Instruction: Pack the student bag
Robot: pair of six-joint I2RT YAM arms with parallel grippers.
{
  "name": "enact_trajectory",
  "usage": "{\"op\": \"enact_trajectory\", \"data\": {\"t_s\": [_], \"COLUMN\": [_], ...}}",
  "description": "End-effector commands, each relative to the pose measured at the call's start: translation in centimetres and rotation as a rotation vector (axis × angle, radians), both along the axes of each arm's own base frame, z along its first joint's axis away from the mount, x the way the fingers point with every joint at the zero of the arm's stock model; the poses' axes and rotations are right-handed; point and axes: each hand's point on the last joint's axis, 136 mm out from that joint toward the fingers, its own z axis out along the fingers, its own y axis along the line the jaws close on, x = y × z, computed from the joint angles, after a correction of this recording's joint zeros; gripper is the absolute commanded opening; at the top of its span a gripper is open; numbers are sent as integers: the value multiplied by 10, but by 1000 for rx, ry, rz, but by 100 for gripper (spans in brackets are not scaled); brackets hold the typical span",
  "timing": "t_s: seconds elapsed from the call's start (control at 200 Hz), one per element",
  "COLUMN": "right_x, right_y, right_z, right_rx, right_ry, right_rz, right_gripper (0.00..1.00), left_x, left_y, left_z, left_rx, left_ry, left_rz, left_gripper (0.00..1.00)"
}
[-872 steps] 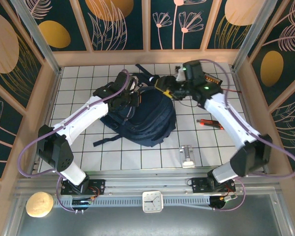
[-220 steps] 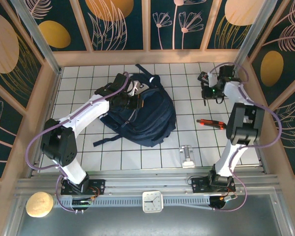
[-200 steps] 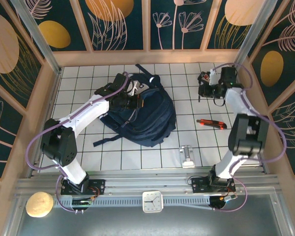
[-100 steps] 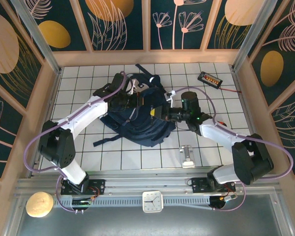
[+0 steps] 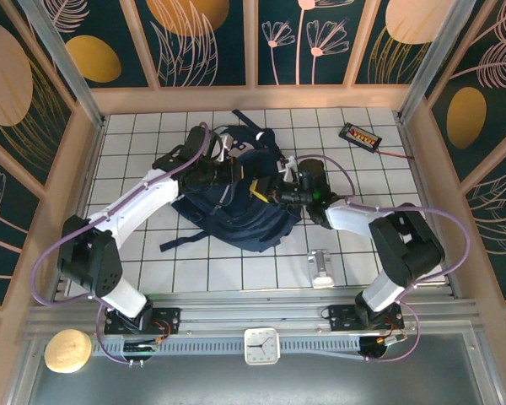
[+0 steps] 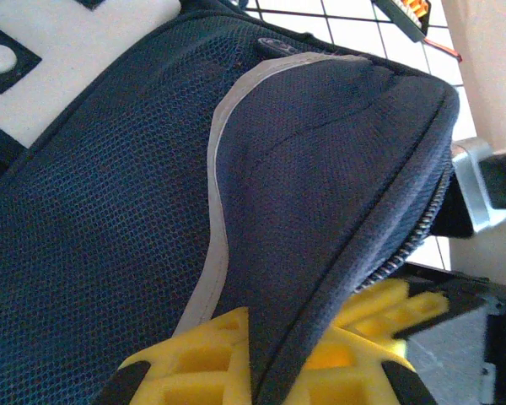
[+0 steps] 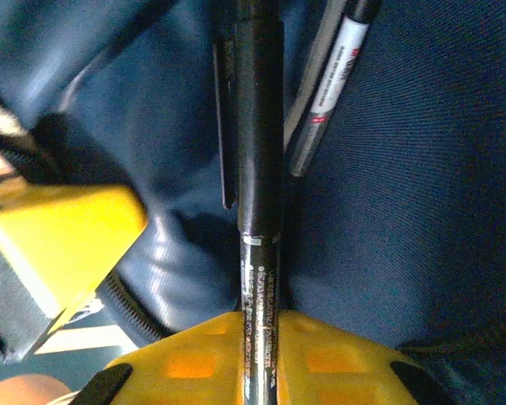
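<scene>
From above, the student bag [image 5: 253,215], a rounded navy fabric pack, lies slumped in the middle of the white gridded table [image 5: 219,270], with black straps trailing off its far and near-left edges. The left gripper [image 5: 228,173] sits at the bag's upper flap, and the right gripper [image 5: 266,192] reaches into the opening from the right. In the left wrist view, the student bag [image 6: 135,211] is coarse navy mesh crossed by a curved grey stripe [image 6: 223,169] and edged with a metal-toothed zipper [image 6: 405,245]. The left gripper [image 6: 270,359] has its ribbed yellow fingers pinched closed on this flap. In the right wrist view, a slim black pen [image 7: 260,126] with a clip runs between the yellow fingers of the right gripper [image 7: 261,337] onto the smooth navy lining [image 7: 422,169], beside a grey-and-white marker [image 7: 325,93]. Whether the fingers clamp the pen cannot be told.
</scene>
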Motion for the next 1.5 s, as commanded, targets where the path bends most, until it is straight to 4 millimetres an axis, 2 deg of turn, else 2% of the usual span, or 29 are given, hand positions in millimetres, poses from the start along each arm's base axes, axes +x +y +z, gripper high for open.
{"op": "enact_trajectory", "data": {"t_s": [0.0,0.075,0.185,0.395,0.515,0.535,0.621,0.651,0.726,0.806,0.831,0.881,0.961,1.041,1.111,1.131,1.191,1.331,1.496], "right_x": [24,31,32,7,-5,-6,-7,-6,-5,-9,-10,-13,-16,-17,-18,-19,-21,-23,-26], "right_y": [26,38,37,9,-6,-9,-27,-34,-49,-57,-59,-62,-64,-61,-55,-52,-44,-33,-27], "right_z": [17,14,22,30,46,49,56,57,62,72,76,80,80,69,57,54,49,36,32], "right_rx": [30,4,-10,-131,-173,-181,-263,-303,-384,-411,-412,-412,-403,-420,-443,-446,-456,-501,-490], "right_ry": [-30,-9,-30,-86,-169,-186,-241,-257,-295,-353,-371,-391,-364,-304,-260,-249,-228,-191,-180], "right_rz": [-28,-13,-21,-27,-40,-46,-100,-122,-167,-191,-201,-223,-243,-223,-180,-163,-122,-75,-56], "right_gripper": [32,50,66,70,70,69,70,70,74,78,83,99,99,99,99,99,99,98,96], "left_x": [3,2,2,5,6,6,3,1,-6,-16,-21,-28,-39,-49,-52,-56,-57,-48,-19], "left_y": [-7,-6,-5,-8,-10,-10,-9,-7,0,15,21,35,61,82,89,92,94,101,110], "left_z": [39,37,34,28,25,25,20,18,17,17,16,13,4,-3,-4,-14,-25,-52,-55], "left_rx": [-116,-112,-103,-107,-108,-108,-97,-90,-71,-45,-33,-11,1,-30,-76,-76,-105,-218,-294], "left_ry": [-91,-89,-88,-81,-70,-67,-46,-38,-32,-19,-11,8,62,101,97,115,141,206,193], "left_rz": [-7,-7,-2,-2,-8,-8,-15,-13,1,44,61,112,210,296,331,338,349,375,403], "left_gripper": [0,0,0,0,0,4,39,46,49,52,53,54,55,56,58,58,58,54,51]}}
